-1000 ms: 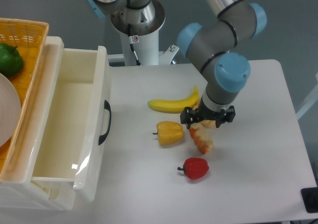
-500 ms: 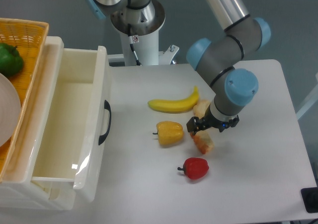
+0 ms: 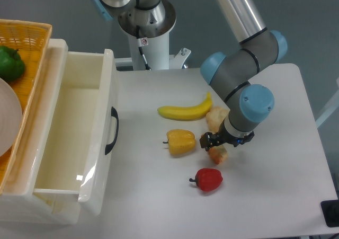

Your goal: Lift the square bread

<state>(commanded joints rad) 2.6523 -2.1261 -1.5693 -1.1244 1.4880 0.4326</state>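
Observation:
The square bread (image 3: pixel 219 155), orange-brown with pale patches, lies on the white table between the yellow pepper (image 3: pixel 181 142) and the red pepper (image 3: pixel 209 179). My gripper (image 3: pixel 220 142) is lowered right over the bread's upper end, its black fingers (image 3: pixel 206 142) standing on either side of it with a gap between them. Most of the bread's top is hidden under the gripper; only its lower end shows. The gripper looks open, and the bread rests on the table.
A pale lumpy bun (image 3: pixel 215 115) sits just behind the gripper, next to a banana (image 3: pixel 185 111). A white open drawer (image 3: pixel 79 143) stands at the left, with an orange basket (image 3: pixel 24 37) holding a green pepper (image 3: pixel 10 63) beyond it.
The gripper has turned and dropped down toward the table, closing in over the bread's upper end. The bread, bun and peppers have not moved.

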